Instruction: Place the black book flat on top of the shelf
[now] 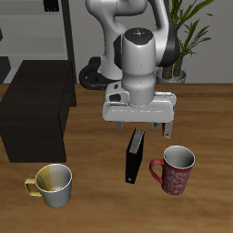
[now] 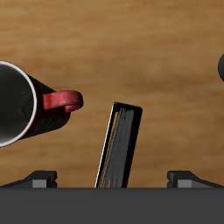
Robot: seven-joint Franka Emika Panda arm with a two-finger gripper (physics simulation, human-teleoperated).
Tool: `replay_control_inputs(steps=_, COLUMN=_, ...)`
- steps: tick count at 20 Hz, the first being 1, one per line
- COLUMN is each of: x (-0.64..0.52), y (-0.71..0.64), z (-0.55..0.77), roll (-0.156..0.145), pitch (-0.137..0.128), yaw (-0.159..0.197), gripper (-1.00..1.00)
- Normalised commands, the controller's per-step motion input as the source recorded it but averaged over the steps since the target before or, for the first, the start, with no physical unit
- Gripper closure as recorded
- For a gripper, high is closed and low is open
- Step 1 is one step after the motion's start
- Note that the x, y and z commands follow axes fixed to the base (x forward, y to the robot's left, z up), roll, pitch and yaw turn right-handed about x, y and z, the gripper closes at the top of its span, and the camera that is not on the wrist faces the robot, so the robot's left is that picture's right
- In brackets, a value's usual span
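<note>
The black book (image 1: 135, 156) stands upright on its end on the wooden table, between the two mugs. It also shows in the wrist view (image 2: 120, 144), seen from above with its page edges visible. My gripper (image 1: 146, 129) hangs directly over the book's top end, open wide and empty. Its fingertips (image 2: 39, 178) are spread far apart, one to each side of the book, and do not touch it. The shelf (image 1: 36, 114), a large matte black box with a flat top, stands on the table off to the side of the book.
A red mug (image 1: 176, 170) stands close beside the book, its handle (image 2: 63, 101) pointing toward it. A yellow mug (image 1: 53, 185) sits near the table's front edge before the shelf. A grey rack (image 1: 45, 27) and a potted plant (image 1: 187, 36) stand at the back.
</note>
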Motion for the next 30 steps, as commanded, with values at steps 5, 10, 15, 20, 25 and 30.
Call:
replay_control_inputs(steps=5, x=0.04, y=0.00, z=-0.30, roll=0.002, pitch=0.038, yaw=-0.003, gripper=-1.00)
replay_control_inputs(steps=10, x=0.02, y=-0.08, z=-0.24, roll=-0.015, pitch=0.032, yaw=-0.025, gripper=-1.00)
replay_control_inputs(steps=15, x=0.08, y=-0.13, z=-0.23, roll=-0.025, pitch=0.033, yaw=-0.015, gripper=-1.00)
replay_control_inputs(steps=20, x=0.01, y=0.02, z=-0.16, roll=0.009, pitch=0.031, yaw=0.003, gripper=-1.00)
replay_control_inputs(steps=25, x=-0.08, y=0.08, z=-0.06, roll=0.028, pitch=0.005, yaw=0.010, gripper=1.00)
replay_control_inputs(steps=30, x=-0.03, y=-0.06, z=0.14, roll=-0.011, pitch=-0.013, yaw=-0.011, gripper=1.00)
